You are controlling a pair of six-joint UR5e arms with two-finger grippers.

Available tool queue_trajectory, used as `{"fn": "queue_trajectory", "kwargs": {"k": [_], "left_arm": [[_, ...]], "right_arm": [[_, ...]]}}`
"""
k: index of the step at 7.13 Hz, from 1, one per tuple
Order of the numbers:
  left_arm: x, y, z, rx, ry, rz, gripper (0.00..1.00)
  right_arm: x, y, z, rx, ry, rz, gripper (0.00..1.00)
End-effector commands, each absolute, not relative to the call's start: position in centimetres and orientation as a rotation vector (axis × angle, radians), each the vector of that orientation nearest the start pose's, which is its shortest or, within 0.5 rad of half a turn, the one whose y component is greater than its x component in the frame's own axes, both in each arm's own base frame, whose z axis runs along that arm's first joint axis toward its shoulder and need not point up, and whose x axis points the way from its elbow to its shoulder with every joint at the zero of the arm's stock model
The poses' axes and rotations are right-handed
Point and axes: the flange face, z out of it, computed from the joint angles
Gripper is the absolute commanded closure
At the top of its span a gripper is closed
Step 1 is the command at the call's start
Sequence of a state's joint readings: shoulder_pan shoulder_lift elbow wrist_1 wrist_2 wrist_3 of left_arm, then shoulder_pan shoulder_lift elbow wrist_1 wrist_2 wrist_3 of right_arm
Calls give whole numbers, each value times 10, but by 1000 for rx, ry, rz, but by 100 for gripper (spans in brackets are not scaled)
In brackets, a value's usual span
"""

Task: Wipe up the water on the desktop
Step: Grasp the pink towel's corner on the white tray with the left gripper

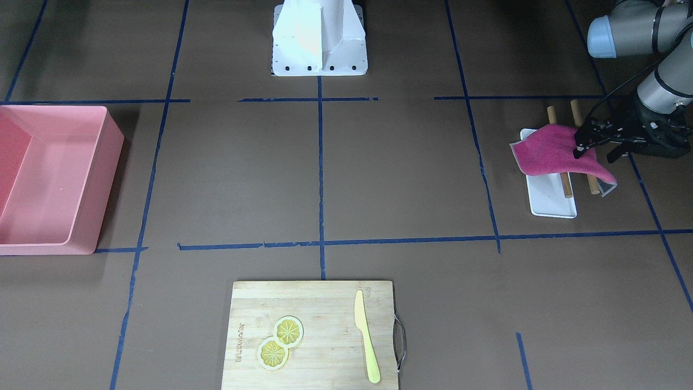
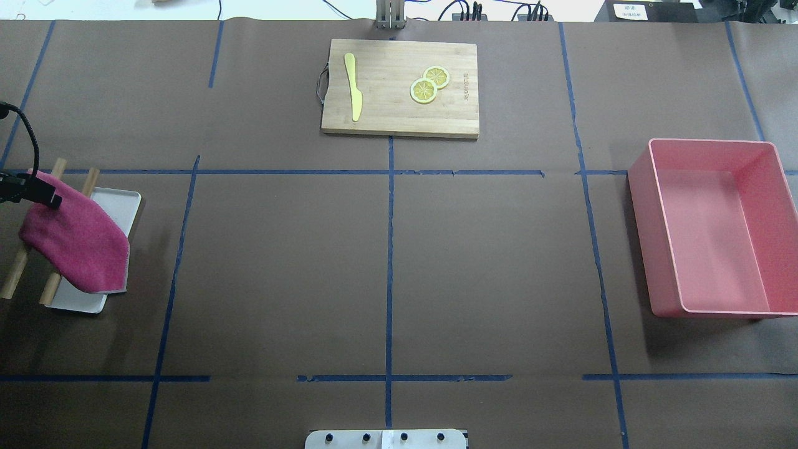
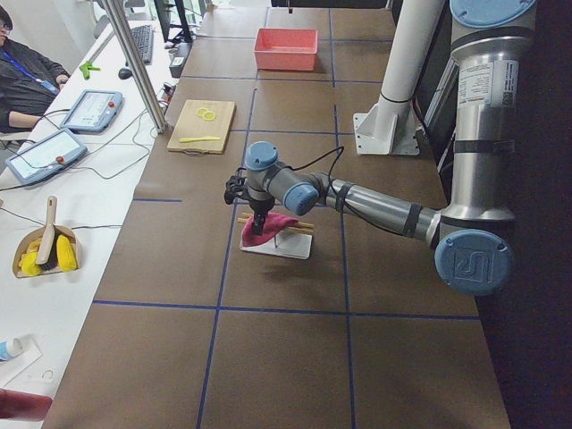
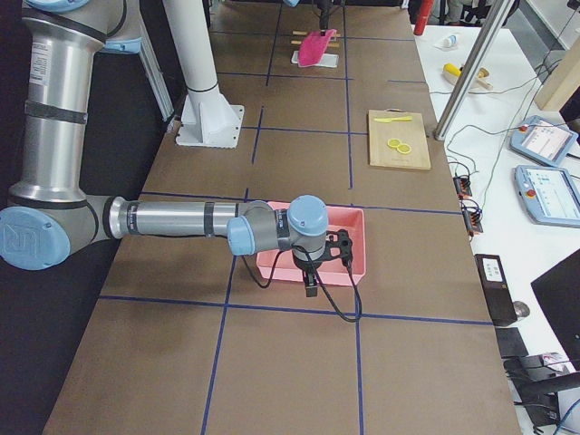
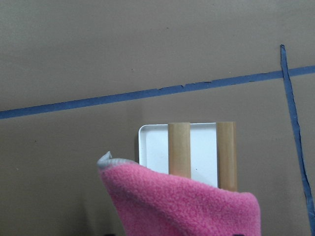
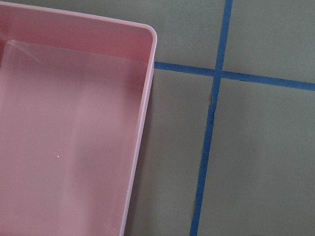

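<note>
The brown desktop point(image 2: 280, 262) is crossed by blue tape lines, and I can make out no water on it. A magenta cloth point(image 1: 547, 154) lies draped over two wooden rods point(image 1: 566, 187) across a small white tray point(image 1: 552, 203) at my far left. It also shows in the overhead view point(image 2: 81, 249) and fills the bottom of the left wrist view point(image 5: 182, 201). My left gripper point(image 1: 594, 157) is down at the cloth with its fingers apart, one fingertip point(image 1: 579, 151) on the cloth and the other past its edge. My right gripper point(image 4: 313, 272) hangs over the pink bin's corner, and it is open.
A pink bin point(image 2: 717, 231) stands at my right. A bamboo cutting board point(image 2: 399, 87) at the far middle carries a yellow knife point(image 2: 353, 87) and two lemon slices point(image 2: 429, 84). The robot's white base point(image 1: 319, 40) is at the near middle.
</note>
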State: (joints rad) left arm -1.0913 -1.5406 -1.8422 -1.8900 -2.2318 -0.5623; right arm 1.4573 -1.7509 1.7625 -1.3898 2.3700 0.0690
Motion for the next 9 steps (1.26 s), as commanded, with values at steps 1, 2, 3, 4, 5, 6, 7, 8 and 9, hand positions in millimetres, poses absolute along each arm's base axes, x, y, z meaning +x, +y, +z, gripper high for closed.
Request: {"fn": "queue_trajectory", "kwargs": {"k": [1, 2, 3, 4, 5, 6, 7, 8, 9], "left_arm": [[161, -470, 502, 155, 830, 107, 92], [162, -471, 502, 158, 827, 108, 94], [161, -471, 503, 158, 822, 106, 96], [162, -471, 502, 157, 826, 107, 100], [160, -471, 500, 159, 828, 105, 100], [156, -469, 490, 168, 831, 100, 100], [152, -470, 472, 132, 831, 26, 100], [151, -474, 442, 94, 850, -109, 100], [153, -477, 411, 57, 892, -269, 100]], "right_arm": [[13, -431, 626, 108, -810, -119, 0], [13, -431, 625, 108, -812, -119, 0], [13, -431, 625, 108, -812, -119, 0], [13, -431, 626, 108, -810, -119, 0], [13, -431, 625, 109, -813, -119, 0], [13, -431, 622, 113, -814, -121, 0], [13, -433, 618, 122, -817, -125, 0], [11, -435, 606, 144, -820, -137, 0], [8, -436, 598, 154, -825, -150, 0]]}}
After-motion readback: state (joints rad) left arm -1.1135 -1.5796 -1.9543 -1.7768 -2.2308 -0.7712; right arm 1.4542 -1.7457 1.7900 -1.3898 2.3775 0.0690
